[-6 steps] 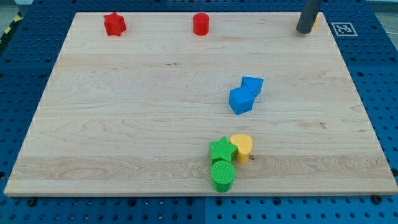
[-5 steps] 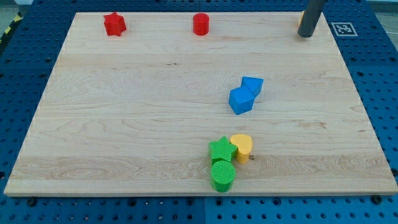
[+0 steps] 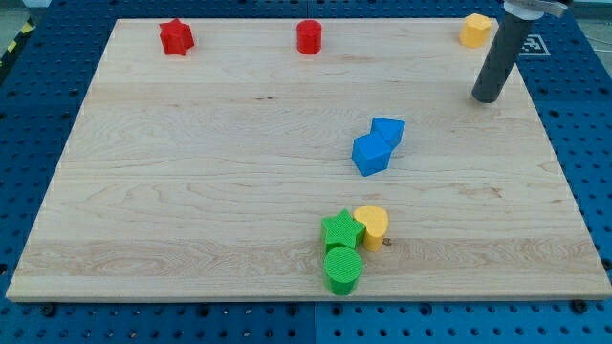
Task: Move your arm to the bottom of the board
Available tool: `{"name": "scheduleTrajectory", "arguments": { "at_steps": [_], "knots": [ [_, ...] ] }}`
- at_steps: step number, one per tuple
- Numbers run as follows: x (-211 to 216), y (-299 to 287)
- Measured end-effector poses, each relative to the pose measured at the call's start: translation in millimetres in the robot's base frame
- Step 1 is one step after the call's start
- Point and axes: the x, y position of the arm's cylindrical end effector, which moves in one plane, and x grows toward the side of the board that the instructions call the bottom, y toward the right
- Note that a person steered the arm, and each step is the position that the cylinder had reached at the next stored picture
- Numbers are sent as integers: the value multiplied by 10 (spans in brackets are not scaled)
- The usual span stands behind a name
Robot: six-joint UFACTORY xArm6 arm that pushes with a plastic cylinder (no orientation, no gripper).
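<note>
My tip (image 3: 486, 97) rests on the wooden board (image 3: 191, 191) near its right edge, in the upper part of the view. It stands below a yellow block (image 3: 473, 30) at the top right corner and apart from it. Two blue blocks (image 3: 371, 154) (image 3: 388, 131) lie touching each other to the tip's lower left. A green star (image 3: 340, 230), a green cylinder (image 3: 342, 269) and a yellow heart (image 3: 372, 225) cluster near the bottom edge.
A red star (image 3: 176, 36) and a red cylinder (image 3: 309, 36) sit along the top edge. A black-and-white marker tag (image 3: 528, 44) lies off the board's top right corner. Blue perforated table surrounds the board.
My tip has moved down the view from the top right corner, uncovering the yellow block it stood in front of. No block has moved.
</note>
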Motion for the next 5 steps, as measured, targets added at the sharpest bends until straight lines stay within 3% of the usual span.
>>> {"name": "scheduleTrajectory", "arguments": {
  "at_steps": [4,5],
  "knots": [
    [1261,-27],
    [1395,-132]
  ]
}}
